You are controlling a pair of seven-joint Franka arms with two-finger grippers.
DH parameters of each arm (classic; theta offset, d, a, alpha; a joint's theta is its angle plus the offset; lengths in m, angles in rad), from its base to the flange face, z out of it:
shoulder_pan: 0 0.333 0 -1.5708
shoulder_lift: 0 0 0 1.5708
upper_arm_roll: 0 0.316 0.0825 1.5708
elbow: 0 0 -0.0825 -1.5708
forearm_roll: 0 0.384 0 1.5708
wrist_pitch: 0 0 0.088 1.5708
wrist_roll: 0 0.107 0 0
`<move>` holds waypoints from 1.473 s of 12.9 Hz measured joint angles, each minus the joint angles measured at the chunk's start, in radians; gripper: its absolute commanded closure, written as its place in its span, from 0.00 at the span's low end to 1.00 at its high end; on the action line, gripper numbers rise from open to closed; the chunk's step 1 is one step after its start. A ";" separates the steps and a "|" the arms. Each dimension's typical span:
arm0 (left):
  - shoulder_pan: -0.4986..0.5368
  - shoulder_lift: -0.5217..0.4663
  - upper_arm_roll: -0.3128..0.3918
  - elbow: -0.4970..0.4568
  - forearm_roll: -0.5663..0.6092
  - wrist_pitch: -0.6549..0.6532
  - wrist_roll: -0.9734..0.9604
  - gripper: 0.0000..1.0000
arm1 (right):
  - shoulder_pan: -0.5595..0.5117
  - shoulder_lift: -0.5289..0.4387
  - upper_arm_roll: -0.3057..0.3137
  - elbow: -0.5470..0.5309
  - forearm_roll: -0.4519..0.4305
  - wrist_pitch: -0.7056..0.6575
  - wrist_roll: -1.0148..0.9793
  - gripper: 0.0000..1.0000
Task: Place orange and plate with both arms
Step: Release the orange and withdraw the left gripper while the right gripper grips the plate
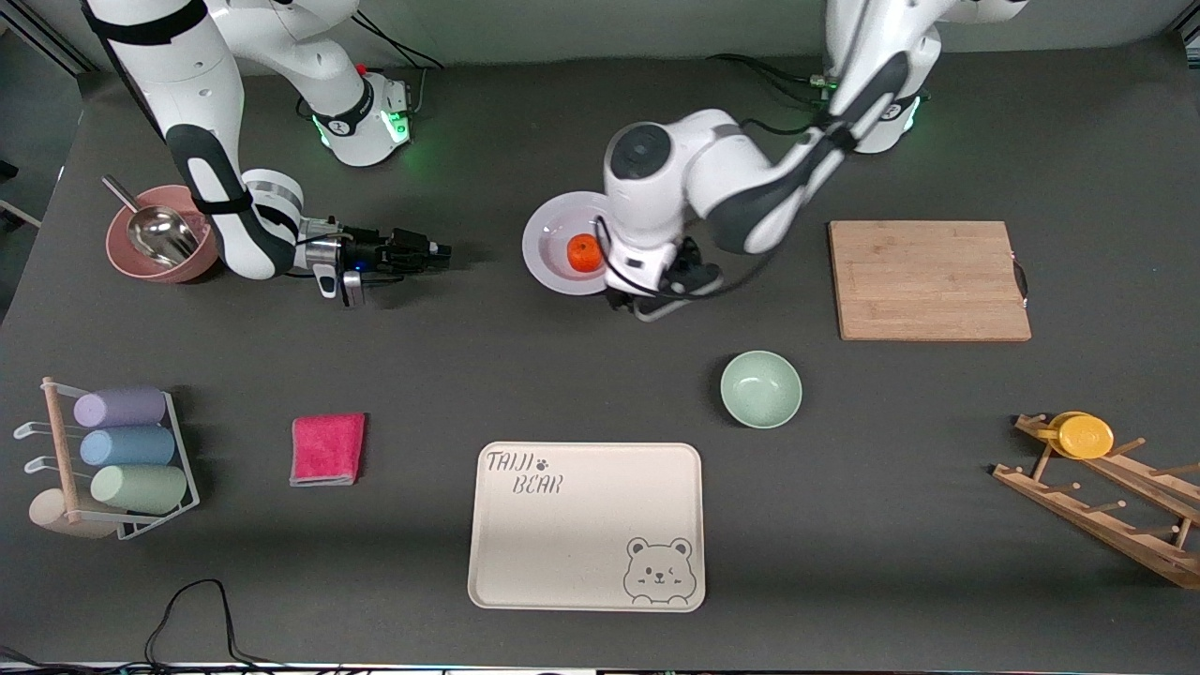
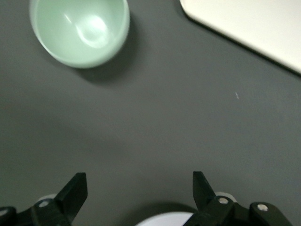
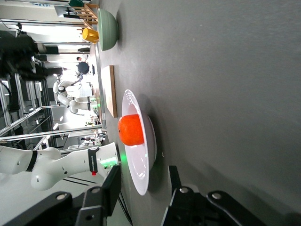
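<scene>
The white plate [image 1: 551, 242] lies on the table between the two arms' bases, with the orange [image 1: 585, 251] on it. The left gripper [image 1: 659, 302] hangs open just over the plate's edge nearest the front camera. In the left wrist view the left gripper [image 2: 139, 186] is empty above the dark table and only a sliver of the plate [image 2: 167, 220] shows. The right gripper [image 1: 439, 251] is open and low over the table, level with the plate and a gap away toward the right arm's end. In the right wrist view the right gripper [image 3: 144, 172] faces the plate [image 3: 143, 155] and orange [image 3: 130, 129].
A pale green bowl [image 1: 760, 388] and a cream bear tray [image 1: 586, 525] lie nearer the front camera. A wooden cutting board [image 1: 928, 279] and a rack with a yellow mug [image 1: 1086, 436] are toward the left arm's end. A pink bowl with a scoop [image 1: 159, 239], a pink cloth [image 1: 327, 448] and a roll rack [image 1: 122, 450] are toward the right arm's end.
</scene>
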 measured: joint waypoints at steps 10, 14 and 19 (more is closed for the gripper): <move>0.549 -0.301 0.003 0.036 -0.212 -0.294 0.705 0.00 | 0.001 0.124 0.234 0.003 0.317 -0.002 -0.186 0.52; 0.424 -0.344 0.305 0.038 -0.283 -0.328 0.949 0.00 | 0.001 0.139 0.301 0.016 0.397 -0.002 -0.198 0.52; 0.061 -0.501 0.778 -0.036 -0.334 -0.378 1.212 0.00 | 0.001 0.155 0.331 0.040 0.423 -0.002 -0.199 0.52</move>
